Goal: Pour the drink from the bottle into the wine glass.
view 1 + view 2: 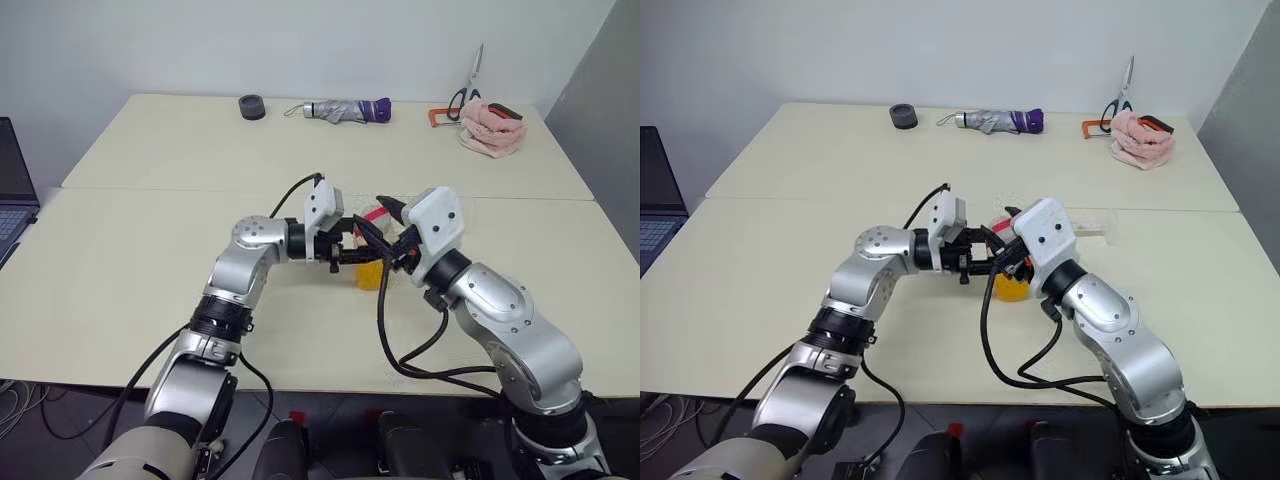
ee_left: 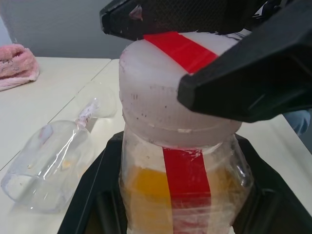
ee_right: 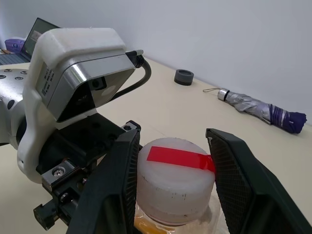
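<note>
The bottle (image 1: 370,272) stands upright over the middle of the table. It is clear plastic with a red label strip, and orange-yellow drink (image 2: 146,190) fills its lower part. My left gripper (image 1: 350,254) comes in from the left and is shut on the bottle's body, with its black fingers (image 2: 92,204) on both sides. My right gripper (image 3: 173,161) reaches in from the right, its two fingers pressed against either side of the whitish cap (image 3: 170,185), which a red strip crosses. The wine glass (image 2: 53,165) lies on its side on the table just beyond the bottle (image 1: 1095,228).
At the table's far edge lie a black tape roll (image 1: 252,106), a folded grey and purple umbrella (image 1: 345,110), scissors (image 1: 470,85) and a pink cloth (image 1: 492,126). A laptop (image 1: 12,190) sits on a separate surface at the far left.
</note>
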`<state>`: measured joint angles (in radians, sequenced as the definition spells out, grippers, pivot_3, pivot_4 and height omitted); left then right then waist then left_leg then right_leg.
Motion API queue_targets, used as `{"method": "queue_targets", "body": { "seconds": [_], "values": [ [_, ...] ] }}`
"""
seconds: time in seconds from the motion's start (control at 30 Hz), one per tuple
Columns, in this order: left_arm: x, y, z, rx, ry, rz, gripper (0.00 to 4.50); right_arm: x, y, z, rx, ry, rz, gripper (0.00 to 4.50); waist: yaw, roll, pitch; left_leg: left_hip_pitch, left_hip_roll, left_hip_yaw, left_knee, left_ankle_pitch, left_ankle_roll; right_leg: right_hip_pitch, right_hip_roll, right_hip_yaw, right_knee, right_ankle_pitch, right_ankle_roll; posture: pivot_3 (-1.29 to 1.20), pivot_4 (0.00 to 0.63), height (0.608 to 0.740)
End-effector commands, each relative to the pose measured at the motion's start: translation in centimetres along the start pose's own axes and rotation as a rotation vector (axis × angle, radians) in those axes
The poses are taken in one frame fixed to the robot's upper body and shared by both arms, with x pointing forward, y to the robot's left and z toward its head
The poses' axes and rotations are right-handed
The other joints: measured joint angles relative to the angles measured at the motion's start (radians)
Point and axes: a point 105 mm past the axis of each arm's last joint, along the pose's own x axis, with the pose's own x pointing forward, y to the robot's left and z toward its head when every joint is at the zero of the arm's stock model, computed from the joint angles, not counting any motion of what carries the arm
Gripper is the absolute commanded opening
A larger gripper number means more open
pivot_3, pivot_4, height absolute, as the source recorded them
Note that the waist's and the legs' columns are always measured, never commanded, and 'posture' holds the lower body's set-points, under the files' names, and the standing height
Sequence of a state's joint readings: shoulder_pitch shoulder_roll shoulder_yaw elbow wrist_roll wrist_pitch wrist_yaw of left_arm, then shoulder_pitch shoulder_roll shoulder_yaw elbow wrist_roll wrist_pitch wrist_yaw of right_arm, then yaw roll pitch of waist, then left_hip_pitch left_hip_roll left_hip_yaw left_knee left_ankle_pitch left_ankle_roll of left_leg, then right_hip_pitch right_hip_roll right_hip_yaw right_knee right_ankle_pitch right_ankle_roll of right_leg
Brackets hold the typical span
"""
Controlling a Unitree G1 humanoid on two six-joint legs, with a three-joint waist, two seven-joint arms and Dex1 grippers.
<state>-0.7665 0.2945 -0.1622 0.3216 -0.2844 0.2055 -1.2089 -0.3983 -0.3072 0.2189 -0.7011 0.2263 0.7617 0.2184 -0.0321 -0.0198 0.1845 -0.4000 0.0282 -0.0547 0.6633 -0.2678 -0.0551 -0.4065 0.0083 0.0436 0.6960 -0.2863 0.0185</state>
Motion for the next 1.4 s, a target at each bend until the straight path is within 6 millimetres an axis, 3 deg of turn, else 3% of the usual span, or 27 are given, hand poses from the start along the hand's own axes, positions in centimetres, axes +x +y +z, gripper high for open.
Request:
{"method": "queue_targets", "body": {
  "seconds": [0.03,0.23,0.33,0.53,0.6,0.7,0.77,1.0,1.13,1.23,1.4],
  "values": [
    [0.2,0.1,1.8,0.079,-0.028,-0.011,2.1,-0.3,0.0,0.8,-0.003,-0.03,0.007,1.83,0.0,0.0,0.0,0.0,0.0,0.0,0.0,0.0,0.0,0.0,0.0,0.0,0.0,0.0,0.0,0.0,0.15,0.74],
    [0.0,0.1,1.8,0.079,-0.023,-0.017,2.1,-0.3,0.4,0.4,0.035,-0.022,0.062,1.83,0.0,0.0,0.0,0.0,0.0,0.0,0.0,0.0,0.0,0.0,0.0,0.0,0.0,0.0,0.0,0.0,0.15,0.74],
    [-0.3,0.0,2.0,0.086,-0.013,-0.039,2.1,-0.7,0.4,0.2,0.057,-0.037,0.205,1.83,0.0,0.0,0.0,0.0,0.0,0.0,0.0,0.0,0.0,0.0,0.0,0.0,0.0,0.0,0.0,0.0,0.15,0.74],
    [-1.1,-0.7,3.0,0.101,0.001,-0.14,2.08,-1.5,-2.4,-0.5,0.005,0.044,0.588,1.83,-0.002,0.001,0.001,0.001,0.0,0.0,0.0,0.0,0.0,0.001,0.0,0.0,0.0,0.0,0.0,0.0,0.15,0.74],
    [-1.4,-0.9,3.2,0.107,0.012,-0.159,2.08,-1.3,-3.6,-0.3,0.001,0.062,0.624,1.83,-0.001,0.001,0.001,0.001,0.0,0.001,0.0,0.0,0.0,0.0,0.0,0.0,0.0,0.0,0.0,0.0,0.15,0.74],
    [-1.7,-0.6,3.2,0.121,0.02,-0.139,2.08,-1.4,-3.6,0.3,0.029,0.059,0.679,1.83,-0.003,0.001,0.001,0.001,0.001,0.0,-0.001,0.0,0.001,0.0,0.001,0.0,0.0,0.0,-0.001,0.0,0.15,0.74],
    [-1.8,-0.4,3.2,0.121,0.018,-0.12,2.08,-1.4,-3.5,0.6,0.039,0.046,0.672,1.83,-0.001,0.001,0.001,0.001,0.001,-0.001,-0.001,0.0,0.001,0.0,0.001,-0.001,0.0,-0.001,-0.001,0.0,0.15,0.74],
    [-2.1,-0.2,2.8,0.11,0.021,-0.088,2.06,-2.0,-3.3,1.8,0.059,-0.011,0.61,4.19,0.001,0.001,0.001,0.0,0.0,0.0,0.0,0.0,0.001,0.0,0.0,-0.001,0.0,-0.001,-0.001,0.0,0.15,0.74],
    [-2.1,0.0,2.6,0.107,0.021,-0.073,2.06,-2.8,-3.5,2.9,0.019,-0.047,0.53,4.25,0.002,0.001,0.001,0.0,0.0,0.0,0.0,0.0,0.001,0.0,-0.001,-0.001,0.0,-0.001,-0.001,0.0,0.15,0.74],
    [-2.0,0.1,2.5,0.107,0.016,-0.065,2.05,-3.2,-2.7,3.0,-0.052,-0.051,0.454,4.25,0.002,0.001,0.001,0.0,0.0,-0.001,0.0,0.0,0.0,0.0,0.0,-0.001,0.0,-0.001,-0.001,0.0,0.15,0.74],
    [-1.7,0.3,2.5,0.106,0.005,-0.059,2.05,-1.9,-1.2,2.8,-0.102,-0.088,0.309,4.25,-0.002,0.001,0.001,0.0,0.0,0.0,0.0,0.0,0.0,0.0,0.0,0.0,0.001,-0.001,-0.001,0.0,0.15,0.74]
  ]
}}
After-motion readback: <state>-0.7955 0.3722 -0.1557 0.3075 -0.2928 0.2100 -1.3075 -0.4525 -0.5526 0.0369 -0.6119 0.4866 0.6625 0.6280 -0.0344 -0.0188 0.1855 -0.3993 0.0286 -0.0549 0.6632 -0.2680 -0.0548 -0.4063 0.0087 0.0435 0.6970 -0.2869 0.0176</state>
